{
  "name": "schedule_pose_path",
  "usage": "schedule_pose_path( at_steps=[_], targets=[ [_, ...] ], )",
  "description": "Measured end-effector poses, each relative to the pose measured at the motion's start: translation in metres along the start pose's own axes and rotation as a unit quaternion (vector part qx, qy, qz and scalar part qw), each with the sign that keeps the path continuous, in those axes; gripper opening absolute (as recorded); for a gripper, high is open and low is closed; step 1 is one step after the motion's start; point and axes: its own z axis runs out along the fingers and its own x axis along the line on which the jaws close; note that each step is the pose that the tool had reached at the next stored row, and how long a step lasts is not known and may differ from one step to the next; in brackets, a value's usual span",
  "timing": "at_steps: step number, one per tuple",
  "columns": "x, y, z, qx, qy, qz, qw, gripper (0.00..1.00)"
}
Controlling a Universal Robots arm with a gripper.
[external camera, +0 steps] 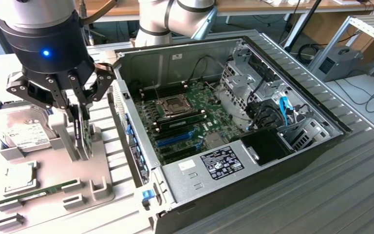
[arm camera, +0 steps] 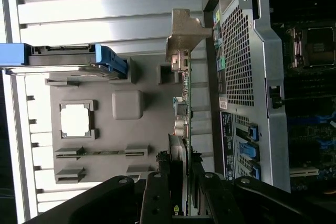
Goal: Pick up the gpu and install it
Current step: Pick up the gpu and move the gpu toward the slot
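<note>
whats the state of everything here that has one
gpu: upright on edge in the gray fixture, not installed
gripper: down around the gpu
pc case: lying on its side, open
hard drive: resting in the fixture
ram stick: on its long edge in the fixture slots

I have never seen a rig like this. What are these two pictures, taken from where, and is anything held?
This is a robot arm with a gripper. One camera stands off the arm; the other sits on its wrist. A grey tray holds a hard drive, a RAM stick and a processor chip, beside an open computer case. The gripper is closed on the gpu, a circuit card standing on edge in the tray.
</note>
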Motion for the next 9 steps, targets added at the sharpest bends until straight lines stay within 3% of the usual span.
schedule_pose_path(
  at_steps=[9],
  targets=[
    [-0.0001,0.0002,-0.0053,-0.0001,0.0000,0.000,1.0000,0.26]
  ],
)
